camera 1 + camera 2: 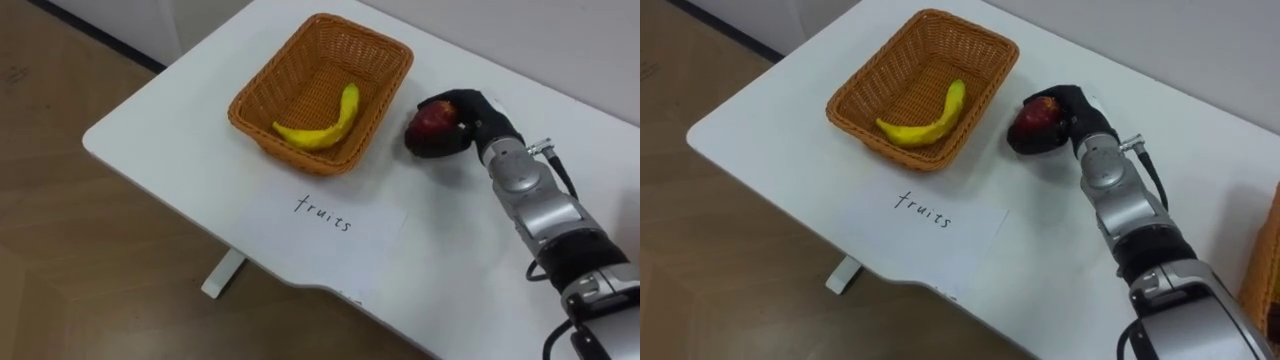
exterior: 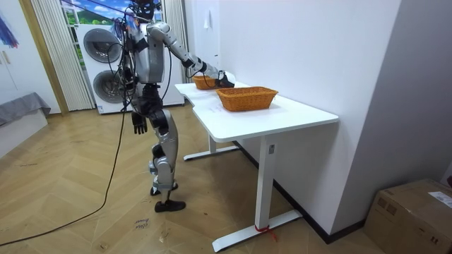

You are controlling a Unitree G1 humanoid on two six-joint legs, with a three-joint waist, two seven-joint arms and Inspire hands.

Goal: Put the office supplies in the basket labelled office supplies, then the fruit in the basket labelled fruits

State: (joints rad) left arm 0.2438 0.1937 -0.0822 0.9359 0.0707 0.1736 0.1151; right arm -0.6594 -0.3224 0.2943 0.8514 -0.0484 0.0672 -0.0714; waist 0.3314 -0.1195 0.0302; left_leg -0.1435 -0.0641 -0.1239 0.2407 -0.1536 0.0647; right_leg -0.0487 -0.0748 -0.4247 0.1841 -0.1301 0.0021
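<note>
Left hand (image 2: pixel 139 125): hangs by the thigh in the room view, away from the table (image 1: pixel 170 135); it is open.
Fruit basket (image 1: pixel 280 70): a woven basket set near the table's left end, with a handwritten paper label (image 1: pixel 325 215) laid just in front of it.
Banana (image 1: pixel 325 128): already lying in the basket, towards its near right wall.
Apple (image 1: pixel 432 122): the fruit being moved; it is clasped just beside the basket's right rim, low over the table or resting on it, which cannot be told.
Right hand (image 1: pixel 482 122): curled round the apple from the right, with the arm stretched out over the table.
Step in hand: the apple is judged to be about to go into the fruit basket.
How it is best done: the apple should be lifted clear of the right rim before it is carried leftwards, so the light basket is not pushed. It should be lowered onto the bare weave beside the banana and let go close to the bottom, so that it does not roll or bounce out.
</note>
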